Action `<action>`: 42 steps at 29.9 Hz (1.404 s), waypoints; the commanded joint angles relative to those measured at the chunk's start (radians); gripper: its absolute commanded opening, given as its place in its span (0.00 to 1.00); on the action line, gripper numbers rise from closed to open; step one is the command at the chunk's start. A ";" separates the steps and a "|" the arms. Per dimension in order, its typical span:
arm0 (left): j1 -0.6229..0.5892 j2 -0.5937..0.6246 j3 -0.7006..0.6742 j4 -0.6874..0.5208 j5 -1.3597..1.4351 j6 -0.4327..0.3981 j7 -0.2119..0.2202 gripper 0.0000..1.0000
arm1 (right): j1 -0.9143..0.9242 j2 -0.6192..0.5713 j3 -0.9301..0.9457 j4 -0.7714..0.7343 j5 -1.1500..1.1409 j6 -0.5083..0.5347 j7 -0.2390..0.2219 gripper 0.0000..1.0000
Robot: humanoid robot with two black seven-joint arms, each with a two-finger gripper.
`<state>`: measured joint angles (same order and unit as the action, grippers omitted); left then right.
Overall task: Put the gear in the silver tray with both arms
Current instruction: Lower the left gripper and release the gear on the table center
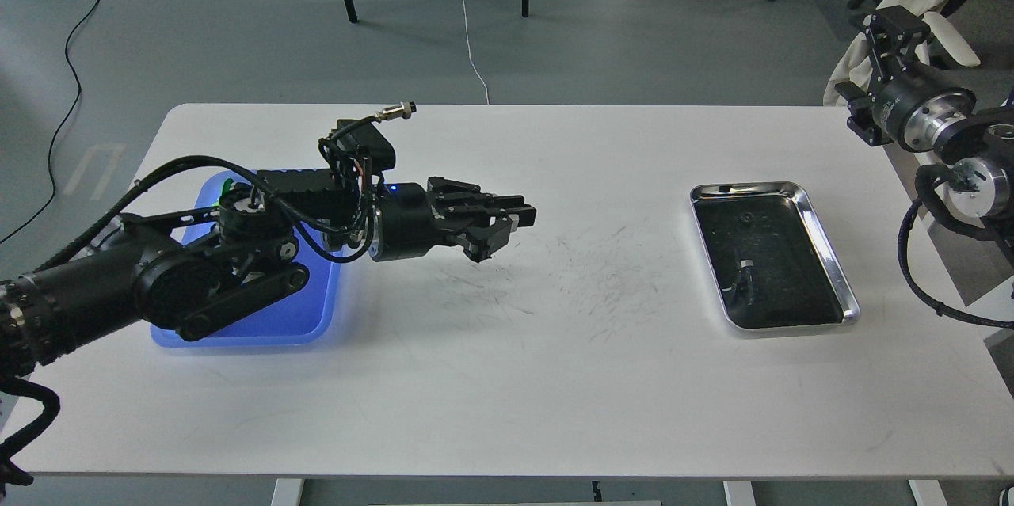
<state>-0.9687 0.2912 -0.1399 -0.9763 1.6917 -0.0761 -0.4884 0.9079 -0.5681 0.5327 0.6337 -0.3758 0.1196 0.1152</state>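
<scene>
Left gripper [507, 225] over mid-table, fingers together, contents indiscernible; right gripper [893, 24] state indiscernible; silver tray [828, 253] right.

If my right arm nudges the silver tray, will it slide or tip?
The silver tray would probably slide: it looks like thin polished metal lying flat on the smooth white table. Tipping seems unlikely, since it is low and wide. Its rounded raised rim may be slippery for fingers.
</scene>
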 commanded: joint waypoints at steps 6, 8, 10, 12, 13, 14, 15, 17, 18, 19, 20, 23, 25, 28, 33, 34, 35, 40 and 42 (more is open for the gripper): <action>0.007 -0.254 0.034 0.218 0.023 -0.001 0.000 0.02 | -0.001 -0.004 0.000 0.000 0.000 -0.006 0.000 0.93; 0.008 -0.291 0.034 0.254 0.023 0.001 0.000 0.02 | -0.001 -0.004 0.000 0.000 0.000 -0.006 0.000 0.93; 0.011 -0.291 0.034 0.280 0.022 0.002 0.000 0.02 | -0.003 -0.003 0.000 -0.002 0.000 -0.006 0.000 0.93; 0.016 -0.291 0.034 0.306 0.022 0.002 0.000 0.02 | -0.003 -0.001 0.000 -0.002 0.000 -0.008 0.000 0.93; 0.018 -0.291 0.034 0.327 0.022 0.004 0.000 0.02 | -0.003 0.000 0.000 -0.003 0.000 -0.006 0.000 0.93; 0.018 -0.291 0.034 0.346 0.022 0.004 0.000 0.02 | -0.003 0.002 0.000 -0.003 -0.002 -0.006 0.000 0.93; 0.019 -0.291 0.034 0.357 0.022 0.004 0.000 0.02 | -0.003 0.004 0.000 -0.003 -0.002 -0.008 0.000 0.93; 0.024 -0.291 0.034 0.367 0.022 0.004 0.000 0.02 | -0.003 0.005 0.000 -0.003 -0.002 -0.006 0.000 0.93; 0.025 -0.291 0.034 0.367 0.020 0.004 0.000 0.02 | -0.003 0.005 0.000 -0.003 -0.002 -0.008 0.000 0.93; 0.027 -0.291 0.034 0.369 0.022 0.006 0.000 0.02 | -0.004 0.007 0.000 -0.005 -0.002 -0.008 0.000 0.93; 0.033 -0.291 0.034 0.367 0.020 0.007 0.000 0.02 | -0.004 0.007 -0.002 -0.005 -0.002 -0.008 0.000 0.93; 0.038 -0.291 0.036 0.364 0.022 0.010 0.000 0.02 | -0.006 0.007 -0.002 -0.005 -0.002 -0.008 0.000 0.93; 0.039 -0.291 0.045 0.357 0.023 0.013 0.000 0.02 | -0.006 0.004 0.000 -0.005 -0.002 -0.008 0.000 0.93; 0.039 -0.291 0.094 0.355 0.020 0.035 0.000 0.02 | -0.006 0.001 0.000 -0.005 -0.002 -0.008 0.000 0.93; 0.048 -0.291 0.135 0.315 0.023 0.067 0.000 0.03 | -0.007 -0.001 -0.002 -0.006 -0.002 -0.006 0.000 0.93; 0.050 -0.291 0.134 0.311 0.023 0.068 0.000 0.03 | -0.007 -0.001 -0.002 -0.006 -0.002 -0.006 0.000 0.93; 0.053 -0.291 0.137 0.309 0.025 0.068 0.000 0.03 | -0.007 -0.001 -0.002 -0.008 -0.002 -0.006 0.000 0.93; 0.064 -0.291 0.138 0.306 0.023 0.070 0.000 0.03 | -0.009 0.000 -0.002 -0.008 -0.002 -0.006 0.001 0.93; 0.065 -0.291 0.134 0.303 0.019 0.073 0.000 0.03 | -0.014 0.004 -0.002 -0.008 -0.003 -0.006 0.000 0.93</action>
<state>-0.9071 0.0000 -0.0028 -0.6701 1.7155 -0.0064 -0.4889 0.8991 -0.5676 0.5308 0.6263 -0.3782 0.1134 0.1150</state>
